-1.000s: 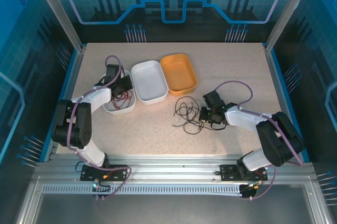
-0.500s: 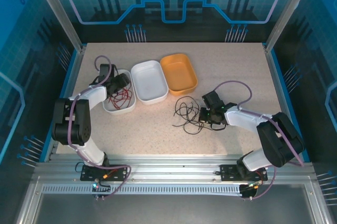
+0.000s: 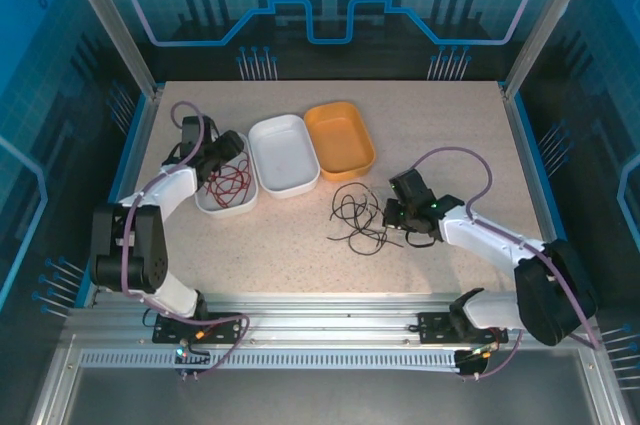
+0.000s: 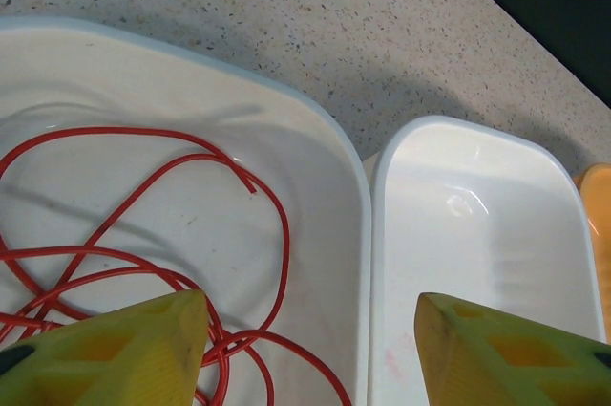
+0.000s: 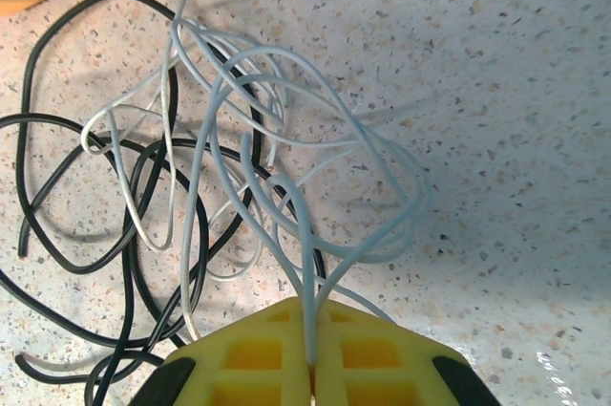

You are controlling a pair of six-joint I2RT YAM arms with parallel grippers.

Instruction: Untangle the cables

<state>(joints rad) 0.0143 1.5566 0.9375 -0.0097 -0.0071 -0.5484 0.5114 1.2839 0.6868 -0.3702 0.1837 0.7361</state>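
Cables (image 3: 358, 217): loose tangle of black and whitish strands on the desk (image 3: 440, 135), just below centre of the top view, beneath the orange tray (image 3: 340, 135). One red cable (image 3: 232, 183) lies apart, coiled in the white tray (image 3: 203, 207) at upper left; the wrist view shows its loops (image 4: 285, 239) on the tray floor. Second white tray (image 3: 285, 155), between the two, holds nothing visible. Right tool (image 3: 392, 217): at the tangle's right edge, jaws closed on a whitish cable (image 5: 309, 291), which rises from the pinch (image 5: 311, 315) in several arcs and threads through the black cables (image 5: 131, 263). Left tool (image 3: 228, 150): jaws moderately wide, gripping nothing, poised over the rim between the two white trays (image 4: 305, 330), well apart from the tangle. Governing relation: the tangle spreads leftward in the frame from the right tool's tips, long axis roughly left to right. Judgement: the right arm is far nearer, and drawing the held strand rightward, away from the black loops, looks the likely way to free it.
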